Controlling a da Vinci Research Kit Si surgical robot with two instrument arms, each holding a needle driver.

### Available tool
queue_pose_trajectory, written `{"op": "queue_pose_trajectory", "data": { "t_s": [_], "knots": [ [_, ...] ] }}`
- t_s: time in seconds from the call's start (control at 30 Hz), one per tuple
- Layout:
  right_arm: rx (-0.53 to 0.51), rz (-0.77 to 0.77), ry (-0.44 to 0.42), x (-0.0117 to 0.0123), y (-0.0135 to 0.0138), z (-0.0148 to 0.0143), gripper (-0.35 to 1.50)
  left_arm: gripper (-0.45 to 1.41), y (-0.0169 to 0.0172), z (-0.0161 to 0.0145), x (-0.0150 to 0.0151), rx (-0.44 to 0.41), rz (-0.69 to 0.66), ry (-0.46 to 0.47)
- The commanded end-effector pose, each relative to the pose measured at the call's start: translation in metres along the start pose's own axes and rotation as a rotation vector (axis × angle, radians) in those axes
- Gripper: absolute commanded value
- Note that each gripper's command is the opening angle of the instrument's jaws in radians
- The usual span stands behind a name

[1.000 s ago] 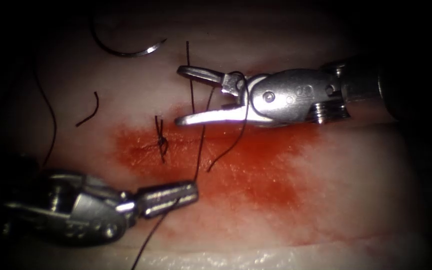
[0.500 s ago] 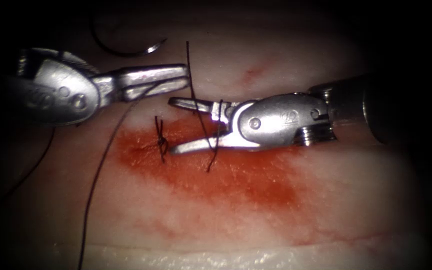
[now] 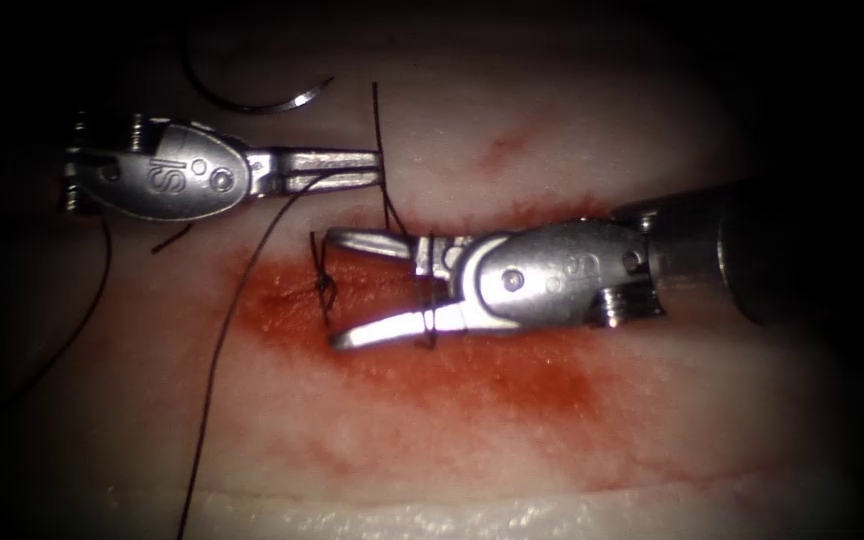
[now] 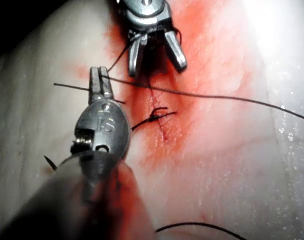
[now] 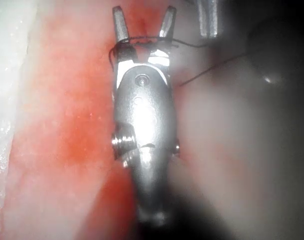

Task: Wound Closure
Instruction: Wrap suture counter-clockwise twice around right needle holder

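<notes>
Left tool [image 3: 380, 168]: its jaws are closed on the thread [image 3: 222, 340], which it holds above the cut, on the left side of the picture in the endoscope view. In the left wrist view the left tool [image 4: 99, 75] grips the same strand near its tips.

Right tool [image 3: 330, 290]: its jaws stand wide apart and hold nothing. The thread is wound around them near the hinge; the right wrist view shows the loops crossing both jaws of the right tool [image 5: 142, 17].

Needle [image 3: 252, 98]: it lies free on the tissue [image 3: 652, 420], close above the left tool and above the cut. It is not in the tissue and no tool holds it.

Knot [image 3: 324, 288]: one finished stitch sits on the cut, between the tips of the right tool's open jaws, with short ends standing up and down.

Short thread end [image 3: 384, 130]: it rises above the left tool's tips.

Red fluid [image 3: 512, 370]: it covers the tissue around the cut and to the right.

Risk, loops: they could slide off the open jaws if the strand goes slack, because nothing locks them there.

Risk, knot: the open tips are very near the finished stitch and could catch it.

Risk, thread: a strong pull by the left tool could tear the tissue.
</notes>
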Motion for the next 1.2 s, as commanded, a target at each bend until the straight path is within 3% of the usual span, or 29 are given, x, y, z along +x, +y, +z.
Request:
{"op": "queue_pose_trajectory", "data": {
  "t_s": [0.03,0.23,0.3,0.57,0.63,0.67,0.77,0.8,1.0,1.1,1.2],
  "knots": [
    [-0.017,0.02,0.032,-0.0007,-0.0002,0.0004,0.56,-0.45,0.0002,0.0006,-0.0007,0.0,-0.003,-0.001],
    [-0.116,0.089,0.053,-0.0012,0.0,-0.0003,0.51,-0.45,0.0025,0.0001,-0.0015,-0.009,-0.012,0.0],
    [-0.152,0.136,0.061,-0.0013,0.0004,-0.0009,0.34,-0.45,0.0043,-0.0003,-0.0012,-0.014,-0.008,-0.001],
    [-0.268,0.153,0.056,-0.0011,0.001,-0.0014,0.34,-0.45,0.0096,0.0004,-0.0003,-0.05,0.016,-0.032],
    [-0.288,0.159,0.05,-0.0013,0.0013,-0.0016,0.39,-0.45,0.0108,0.0006,-0.0003,-0.063,0.018,-0.045],
    [-0.311,0.174,0.043,-0.0017,0.0017,-0.0018,0.57,-0.45,0.0117,0.0008,-0.0001,-0.067,0.018,-0.05],
    [-0.323,0.178,0.035,-0.0022,0.0019,-0.0018,0.67,-0.45,0.0121,0.001,0.0002,-0.066,0.018,-0.051],
    [-0.339,0.194,0.015,-0.0027,0.0022,-0.0019,0.78,-0.45,0.0118,0.0011,0.0006,-0.065,0.013,-0.051],
    [-0.424,0.277,-0.017,-0.0037,0.0031,-0.0022,0.91,-0.45,0.0089,0.0017,0.0018,-0.05,-0.02,-0.049],
    [-0.497,0.332,-0.026,-0.0035,0.0037,-0.0023,1.11,-0.45,0.007,0.0018,0.0022,-0.03,-0.044,-0.048],
    [-0.533,0.328,-0.045,-0.0035,0.004,-0.0024,1.11,-0.45,0.0064,0.0019,0.0022,-0.026,-0.048,-0.051]
  ]
}}
